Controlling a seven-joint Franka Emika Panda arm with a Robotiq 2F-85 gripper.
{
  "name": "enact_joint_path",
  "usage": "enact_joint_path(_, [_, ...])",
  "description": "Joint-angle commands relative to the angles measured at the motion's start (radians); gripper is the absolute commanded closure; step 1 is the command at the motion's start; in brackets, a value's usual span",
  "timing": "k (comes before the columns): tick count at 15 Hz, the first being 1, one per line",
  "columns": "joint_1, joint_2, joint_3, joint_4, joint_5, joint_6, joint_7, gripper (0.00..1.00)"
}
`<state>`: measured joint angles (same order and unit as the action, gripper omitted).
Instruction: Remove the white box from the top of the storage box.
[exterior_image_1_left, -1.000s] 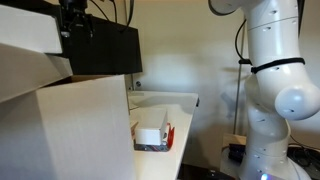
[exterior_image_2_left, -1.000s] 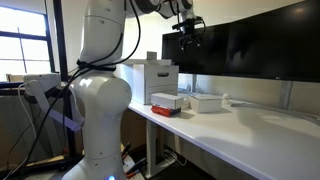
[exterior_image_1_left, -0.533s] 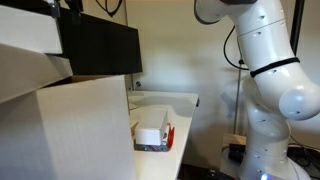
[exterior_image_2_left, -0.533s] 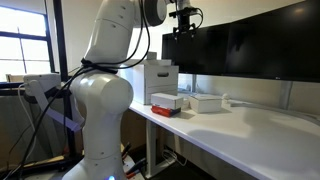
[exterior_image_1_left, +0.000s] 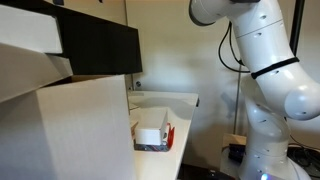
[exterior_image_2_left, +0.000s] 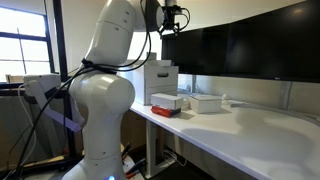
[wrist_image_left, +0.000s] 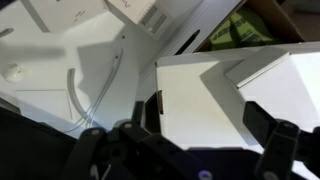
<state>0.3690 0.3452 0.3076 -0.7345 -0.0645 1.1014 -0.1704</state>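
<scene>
The white box (exterior_image_1_left: 151, 131) lies flat on top of the red-sided storage box (exterior_image_1_left: 168, 135) near the table's front corner. Both also show in an exterior view, the white box (exterior_image_2_left: 167, 99) over the storage box (exterior_image_2_left: 162, 110). My gripper (exterior_image_2_left: 171, 20) hangs high above them, well clear, and is out of frame at the top of the exterior view that shows the huge carton. In the wrist view its fingers (wrist_image_left: 190, 150) are spread wide and empty. Far below them is a white rectangular top (wrist_image_left: 198, 100) with a dark strip along one side.
A huge pale cardboard carton (exterior_image_1_left: 60, 120) stands next to the storage box. A second white box (exterior_image_2_left: 206, 102) lies further along the white table (exterior_image_2_left: 250, 130). Dark monitors (exterior_image_2_left: 250, 45) line the back. The robot's white base (exterior_image_2_left: 90, 166) stands at the table's end.
The gripper has risen and moved sideways, out of the top of one exterior view. The white box and the storage box have not moved.
</scene>
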Motion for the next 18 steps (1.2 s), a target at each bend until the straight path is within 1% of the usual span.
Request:
enact_joint_path(1, [0.004, 0.027, 0.033, 0.026, 0.059, -0.065, -0.068, 0.00])
enact_joint_path(4, [0.011, 0.038, 0.057, 0.017, 0.089, -0.075, -0.101, 0.00])
enact_joint_path(8, [0.032, 0.052, 0.083, 0.009, 0.090, -0.037, -0.133, 0.00])
enact_joint_path(11, [0.051, 0.050, 0.095, -0.014, 0.086, 0.023, -0.117, 0.00])
enact_joint_path(18, [0.091, 0.056, 0.130, -0.052, 0.093, 0.060, -0.113, 0.00])
